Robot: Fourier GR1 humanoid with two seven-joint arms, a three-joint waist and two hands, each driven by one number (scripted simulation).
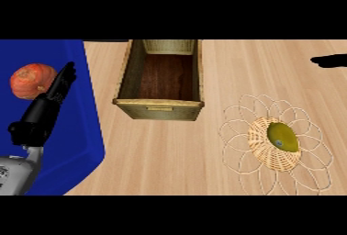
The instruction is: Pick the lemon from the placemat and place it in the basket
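Note:
A yellow-green lemon [282,137] lies on the woven centre of a round placemat [274,144] with a wire petal rim, at the right of the counter. The basket [161,106], a long wicker box with a dark wooden floor, stands open at the upper middle, with nothing inside that shows. My left hand [42,110] stands at the left edge over a blue surface, fingers straight and pointing up, far from the lemon. A black shape [330,60] at the far right edge looks like part of my right hand; too little of it shows to judge.
A blue surface [85,137] covers the counter's left side. On it, behind my left hand, sits an orange round fruit or vegetable [28,80]. Bare light wood lies between the basket and the placemat.

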